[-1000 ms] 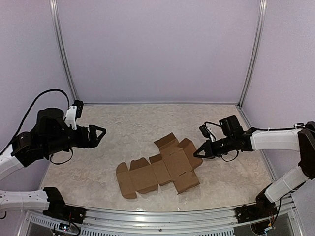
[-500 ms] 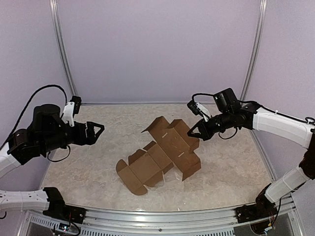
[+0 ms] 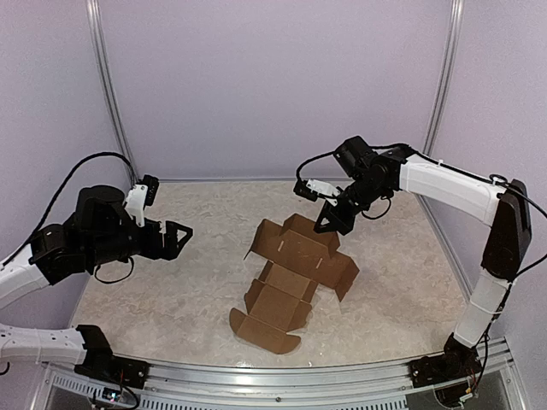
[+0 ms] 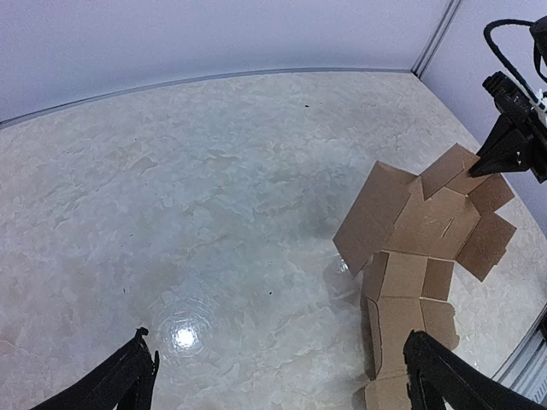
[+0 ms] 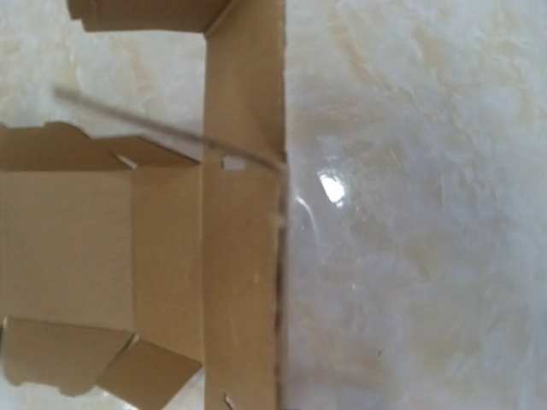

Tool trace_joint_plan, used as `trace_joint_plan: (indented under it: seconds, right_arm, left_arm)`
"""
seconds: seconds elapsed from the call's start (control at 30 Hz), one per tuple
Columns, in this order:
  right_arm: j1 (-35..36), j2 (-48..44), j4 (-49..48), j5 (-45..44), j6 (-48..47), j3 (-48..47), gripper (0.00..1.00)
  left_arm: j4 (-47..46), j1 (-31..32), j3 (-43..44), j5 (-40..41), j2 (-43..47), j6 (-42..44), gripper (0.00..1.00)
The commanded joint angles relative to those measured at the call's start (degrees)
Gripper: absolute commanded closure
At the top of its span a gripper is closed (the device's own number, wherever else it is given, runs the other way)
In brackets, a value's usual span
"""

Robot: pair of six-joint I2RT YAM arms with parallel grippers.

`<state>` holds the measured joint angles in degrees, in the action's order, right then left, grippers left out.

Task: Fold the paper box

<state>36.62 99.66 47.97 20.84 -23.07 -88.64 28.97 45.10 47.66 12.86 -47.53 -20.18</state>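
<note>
Swinging up and back toward the far wall over the last second, the right gripper (image 3: 328, 224) has taken one end of the paper box (image 3: 291, 278) with it. The cut-out lay flat and crosswise on the table (image 3: 214, 213) a second ago. It now runs lengthwise away from the arms' bases, with the panels below the jaws tilted up off the surface and only the end farthest from them resting down. Those jaws are pressed fully together, and their tips meet the upper edge of a flap. A pinch on that thin edge is most likely what holds the sheet up, though the right wrist camera shows no fingers, only cardboard (image 5: 128, 239) on one side of a straight edge and bare marbled surface on the other. The left gripper (image 3: 181, 237) has hardly shifted. Its jaws are spread as wide as they go, with nothing between them but bare table. The box (image 4: 410, 248) sits ahead of them and off to their right, well apart. Some side flaps stand up at their creases but no panel looks tucked yet, so the task seems to be at an early stage. The lift appears to be a repositioning that turns the long strip toward the table's front edge and lets the side flaps begin to hinge at their creases. A fair next step would be for the open jaws to come in and steady or press a panel. The hold on such a thin edge could slip if the sheet is dragged.
</note>
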Motion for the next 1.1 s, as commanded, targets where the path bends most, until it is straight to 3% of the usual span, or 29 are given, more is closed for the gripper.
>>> trace_joint_plan:
  seconds: [0.0, 0.17, 0.37, 0.67, 1.07]
  right_arm:
    - [2.6, 6.2, 9.0, -2.4, -8.1, -7.5, 1.00]
    - [5.9, 13.0, 12.5, -9.0, -9.9, -15.8, 1.00]
    - [10.3, 14.0, 8.6, -15.8, -8.4, -16.3, 1.00]
    - [16.4, 7.7, -4.1, -25.3, -5.6, -4.4, 1.00]
    - [23.3, -3.2, -20.3, -37.0, -9.6, 12.2, 1.00]
  left_arm:
    - [-3.9, 0.8, -2.4, -0.2, -1.3, -1.7, 0.01]
    - [-7.2, 2.4, -4.4, -0.2, -2.2, -4.2, 0.01]
    - [-10.3, 3.8, -6.3, -0.9, -3.7, -7.9, 0.01]
    - [-14.9, 4.0, -7.4, -2.3, -8.4, -10.0, 0.01]
    - [-20.6, 4.0, -10.2, -3.7, -11.8, -10.1, 0.01]
